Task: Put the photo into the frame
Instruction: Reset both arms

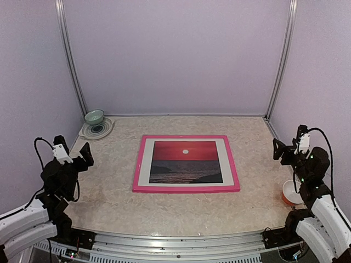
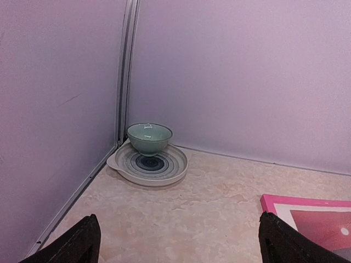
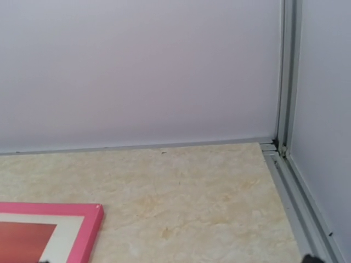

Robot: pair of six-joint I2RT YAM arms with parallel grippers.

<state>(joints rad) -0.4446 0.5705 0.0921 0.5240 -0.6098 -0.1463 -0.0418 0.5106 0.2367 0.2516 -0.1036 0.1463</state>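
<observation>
Photo [image 1: 186,161] lay flat and face up inside the pink frame [image 1: 186,189], with a white mat [image 1: 145,164] between the print and the rails. Both sat in the middle of the table [image 1: 109,203], between the two hands. The left gripper [image 1: 74,149] hung over the table with the frame off to its right, well apart from it. Its jaws were spread wide and held nothing. The right gripper [image 1: 289,141] hung on the other side, with the frame to its left and also well apart. It too was spread wide with nothing between its fingers. Ahead of the left gripper, in the far corner, a green bowl [image 2: 149,137] stood on a striped plate [image 2: 164,170]. An orange-rimmed cup [image 1: 292,193] sat by the right arm, nearer than its gripper.
</observation>
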